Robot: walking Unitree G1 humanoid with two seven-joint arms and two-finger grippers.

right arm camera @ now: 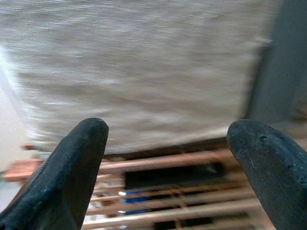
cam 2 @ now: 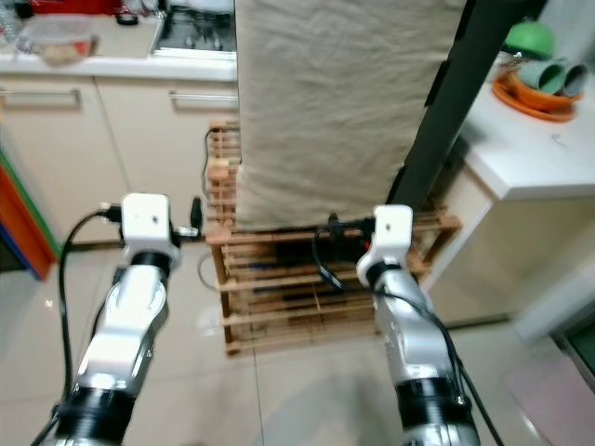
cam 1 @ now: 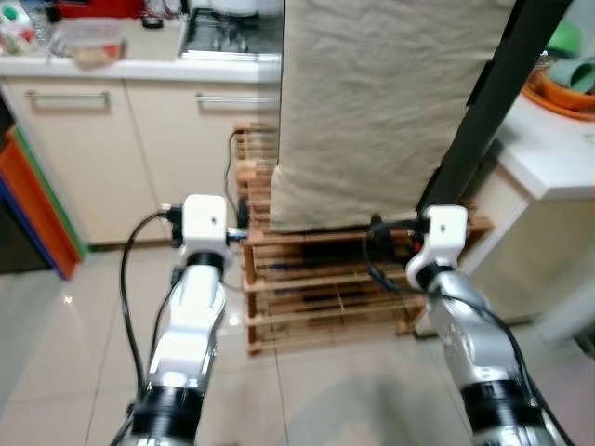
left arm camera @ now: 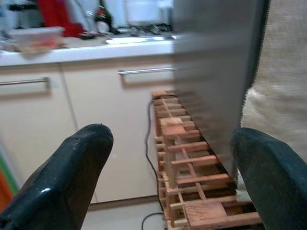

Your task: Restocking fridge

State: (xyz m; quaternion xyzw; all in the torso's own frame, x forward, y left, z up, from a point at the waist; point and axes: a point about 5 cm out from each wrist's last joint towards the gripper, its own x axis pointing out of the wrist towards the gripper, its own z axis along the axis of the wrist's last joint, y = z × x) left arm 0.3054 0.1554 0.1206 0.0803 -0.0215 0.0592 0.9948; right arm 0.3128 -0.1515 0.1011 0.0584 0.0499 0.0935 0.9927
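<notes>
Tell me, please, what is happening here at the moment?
The robot stands in a kitchen facing a wooden slatted rack with a beige cloth hanging over it. Both arms are raised toward it: the left end effector and the right end effector are open and hold nothing. Nothing is being handled yet. A white counter with an orange tray stands to the right.

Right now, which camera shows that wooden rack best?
The left eye view: the wooden rack shows whole under the beige cloth. The right eye view shows much the same; the left wrist view catches one end, the right wrist view a few blurred slats.
</notes>
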